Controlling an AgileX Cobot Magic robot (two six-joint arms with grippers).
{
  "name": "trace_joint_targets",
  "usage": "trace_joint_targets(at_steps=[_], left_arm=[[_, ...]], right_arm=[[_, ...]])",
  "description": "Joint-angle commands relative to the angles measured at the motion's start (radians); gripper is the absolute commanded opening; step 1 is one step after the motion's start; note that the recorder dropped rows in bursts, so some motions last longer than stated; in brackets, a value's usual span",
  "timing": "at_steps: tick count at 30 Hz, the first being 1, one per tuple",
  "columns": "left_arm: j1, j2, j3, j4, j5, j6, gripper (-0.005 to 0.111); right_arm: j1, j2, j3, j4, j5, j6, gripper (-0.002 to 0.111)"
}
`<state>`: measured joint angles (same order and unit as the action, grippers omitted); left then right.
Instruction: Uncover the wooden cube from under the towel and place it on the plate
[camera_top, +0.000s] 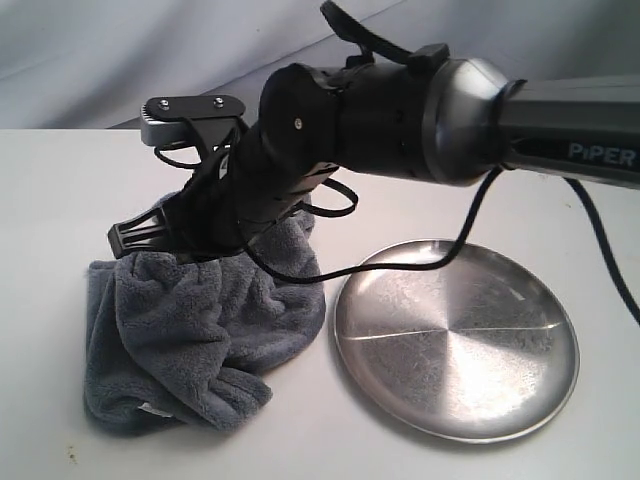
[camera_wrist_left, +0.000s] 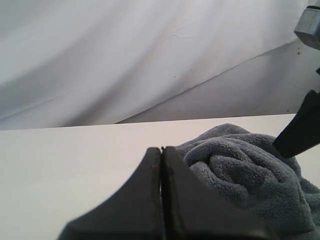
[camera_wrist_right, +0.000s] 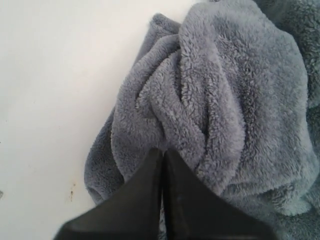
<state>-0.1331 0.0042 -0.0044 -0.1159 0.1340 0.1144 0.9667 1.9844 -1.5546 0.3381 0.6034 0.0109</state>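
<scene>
Towel (camera_top: 200, 320) sits under the shut, empty jaws of our right gripper (camera_wrist_right: 163, 151), so we should grip and lift it high, away from the plate (camera_top: 455, 340); left gripper (camera_wrist_left: 161, 149) jaws together, empty.

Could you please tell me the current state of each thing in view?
towel: bunched in a heap, no fold pinched
plate: lying flat, nothing on it
wooden cube: not visible in any view
right hand: shut, holding nothing
left hand: shut, holding nothing
</scene>
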Motion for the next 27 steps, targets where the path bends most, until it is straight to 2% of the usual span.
trace_joint_targets(at_steps=[1, 5, 7, 9, 13, 15, 27], left_arm=[[-0.005, -0.004, 0.004, -0.002, -0.003, -0.003, 0.0], [-0.005, -0.004, 0.004, -0.002, -0.003, -0.003, 0.0], [-0.005, -0.004, 0.004, -0.002, -0.003, -0.003, 0.0], [-0.005, -0.004, 0.004, -0.002, -0.003, -0.003, 0.0], [-0.005, -0.004, 0.004, -0.002, -0.003, -0.003, 0.0], [-0.005, -0.004, 0.004, -0.002, -0.003, -0.003, 0.0], [-0.005, -0.004, 0.004, -0.002, -0.003, -0.003, 0.0]], right_arm=[[0.0, 0.019, -0.038, -0.03, 0.044, -0.003, 0.0], [0.0, 0.021, -0.041, -0.083, 0.076, -0.003, 0.0], [-0.002, 0.021, -0.041, -0.086, 0.089, -0.003, 0.007], [-0.002, 0.021, -0.041, -0.088, 0.098, -0.003, 0.019], [-0.002, 0.033, -0.041, -0.102, 0.108, 0.024, 0.054], [-0.002, 0.038, -0.041, -0.126, 0.108, 0.078, 0.063], [-0.002, 0.114, -0.041, -0.158, 0.017, 0.156, 0.066]])
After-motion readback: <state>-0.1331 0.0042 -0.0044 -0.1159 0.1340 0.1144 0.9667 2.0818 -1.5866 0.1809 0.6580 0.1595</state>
